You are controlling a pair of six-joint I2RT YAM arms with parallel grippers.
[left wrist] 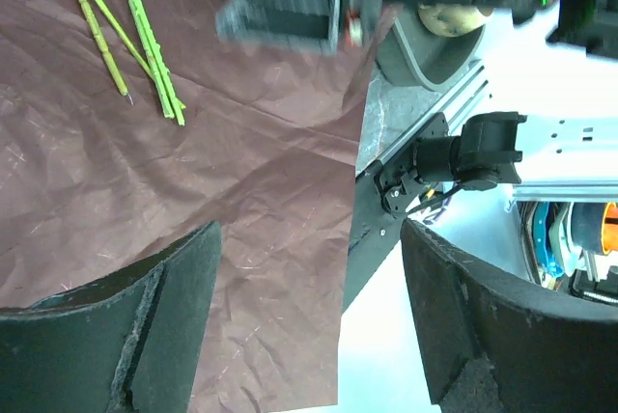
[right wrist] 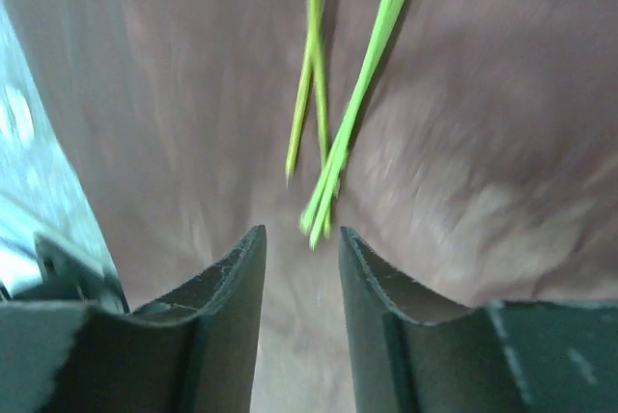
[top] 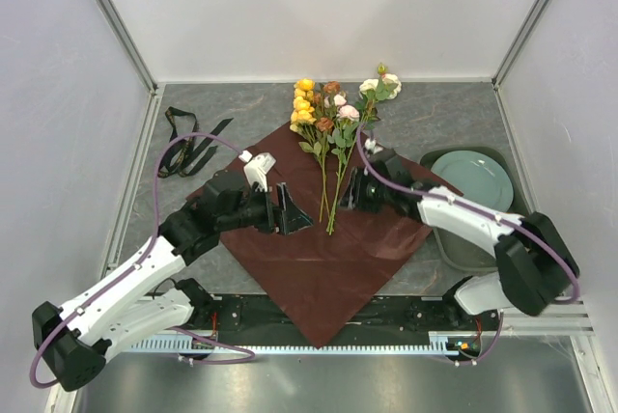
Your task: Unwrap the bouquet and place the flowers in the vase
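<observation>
Paper is off the bouquet and spread flat as a diamond mid-desk. Its near corner reaches the near edge, between the arm bases.

Flowers lie loose on the paper's far half. The blooms sit over its far corner and spill onto bare desk toward the far edge. Yellow cluster on the left, pink and rust in the middle, white ones furthest right. Stems run toward the near edge and bunch together, with their ends about mid-paper.

Ribbon is off the paper on bare desk, toward the far-left corner.

Left gripper is high over the paper, just left of the stems' ends and pointed at them. In the wrist view the left fingers are spread wide with only paper in the gap. The stems sit up-left beyond the tips, no contact.

Right gripper is just right of the stems and faces the left one, with the stems between the two. In the wrist view the right fingers stand a narrow gap apart with nothing pinched. The stems' ends sit right at the mouth of that gap. That view is blurred, so I can't tell whether they touch a fingertip.

Plate is by the right edge, beside the paper's right corner. The right arm crosses its near side.
</observation>
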